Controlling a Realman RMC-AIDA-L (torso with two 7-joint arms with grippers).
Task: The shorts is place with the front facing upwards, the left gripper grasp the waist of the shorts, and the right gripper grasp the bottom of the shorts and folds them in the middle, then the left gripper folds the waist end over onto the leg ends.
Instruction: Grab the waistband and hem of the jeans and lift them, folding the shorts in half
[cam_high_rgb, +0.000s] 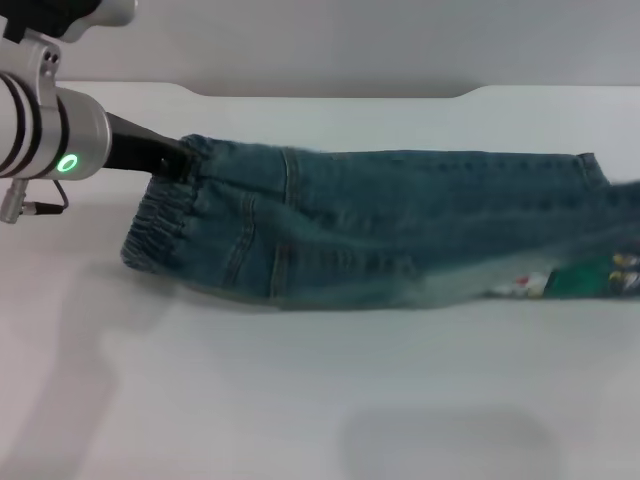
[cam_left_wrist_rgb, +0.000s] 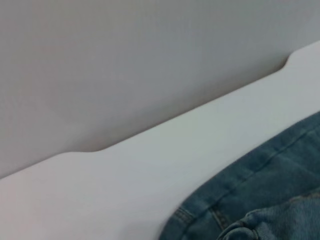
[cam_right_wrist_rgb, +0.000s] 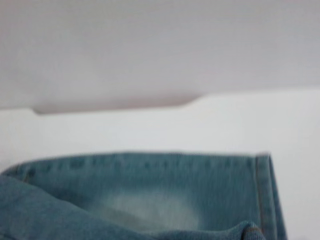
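The blue-green denim shorts (cam_high_rgb: 380, 225) are held up over the table, doubled lengthwise into one long band. Their gathered elastic waist (cam_high_rgb: 160, 225) is at the left and one leg end runs off the right edge. A strip of coloured cartoon print (cam_high_rgb: 590, 278) shows along the lower right fold. My left gripper (cam_high_rgb: 172, 160) is at the far corner of the waist, shut on the waistband there, its black fingers partly buried in the cloth. The left wrist view shows smooth denim with stitched seams. A stitched leg hem (cam_right_wrist_rgb: 265, 195) shows in the right wrist view. My right gripper is out of view.
The white table (cam_high_rgb: 300, 400) extends in front of the shorts. Its far edge, with a notch (cam_high_rgb: 470, 93), meets a grey wall (cam_high_rgb: 350, 40) close behind the garment.
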